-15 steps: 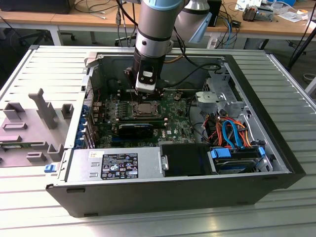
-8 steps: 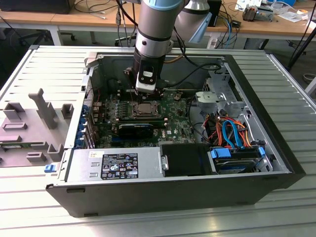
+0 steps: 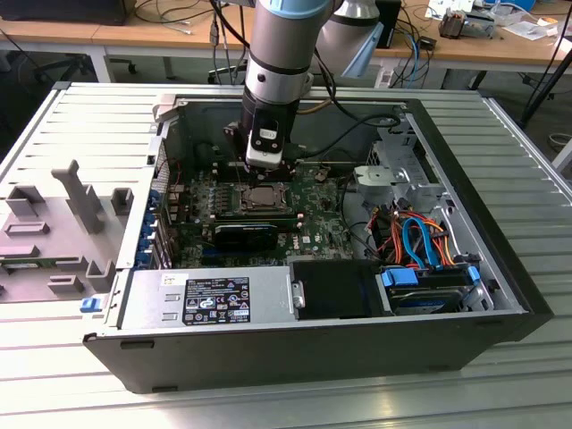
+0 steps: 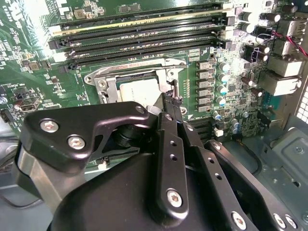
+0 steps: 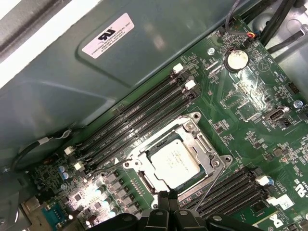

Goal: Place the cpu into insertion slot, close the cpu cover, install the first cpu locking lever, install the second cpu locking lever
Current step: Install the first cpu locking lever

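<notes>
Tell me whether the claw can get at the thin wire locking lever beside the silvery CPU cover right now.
Probably yes. The claw sits right at the silvery CPU cover, beside the thin wire locking lever, and nothing stands between them on the green motherboard.

We see the case [image 3: 500, 268] lying open on the table [image 3: 89, 116], with the motherboard [image 3: 313, 210] on its floor. The cpu [image 5: 175, 162] sits in the slot [image 5: 144, 179], with the cover [image 5: 202, 144] down around it. Memory slots [image 5: 139, 118] run along one side of the socket and more along the opposite side. The gripper [image 4: 171, 103] hangs just above the socket's edge.
</notes>
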Available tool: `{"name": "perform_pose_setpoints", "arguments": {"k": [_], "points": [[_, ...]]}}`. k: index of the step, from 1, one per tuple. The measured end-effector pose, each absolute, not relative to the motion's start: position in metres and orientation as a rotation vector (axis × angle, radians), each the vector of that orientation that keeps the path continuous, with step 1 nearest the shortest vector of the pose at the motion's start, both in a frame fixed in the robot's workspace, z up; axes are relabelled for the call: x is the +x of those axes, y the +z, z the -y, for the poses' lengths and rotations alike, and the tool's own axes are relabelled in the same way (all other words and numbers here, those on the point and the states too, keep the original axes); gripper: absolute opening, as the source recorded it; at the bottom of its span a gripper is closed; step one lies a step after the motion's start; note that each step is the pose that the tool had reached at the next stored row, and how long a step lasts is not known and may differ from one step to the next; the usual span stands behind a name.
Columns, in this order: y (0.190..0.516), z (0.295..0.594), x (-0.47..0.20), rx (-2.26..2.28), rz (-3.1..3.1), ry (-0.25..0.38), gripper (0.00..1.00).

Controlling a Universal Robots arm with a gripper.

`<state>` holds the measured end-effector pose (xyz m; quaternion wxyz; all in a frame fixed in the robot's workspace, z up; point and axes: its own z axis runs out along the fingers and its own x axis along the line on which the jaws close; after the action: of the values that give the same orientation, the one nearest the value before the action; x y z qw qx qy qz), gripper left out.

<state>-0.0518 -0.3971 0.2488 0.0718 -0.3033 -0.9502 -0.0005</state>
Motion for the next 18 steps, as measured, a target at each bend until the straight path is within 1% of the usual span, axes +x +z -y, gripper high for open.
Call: {"name": "perform_pose_setpoints", "arguments": {"k": [18], "points": [[0.2488, 0.3971, -0.0518, -0.889, 2.863, 0.0, 0.11]]}}
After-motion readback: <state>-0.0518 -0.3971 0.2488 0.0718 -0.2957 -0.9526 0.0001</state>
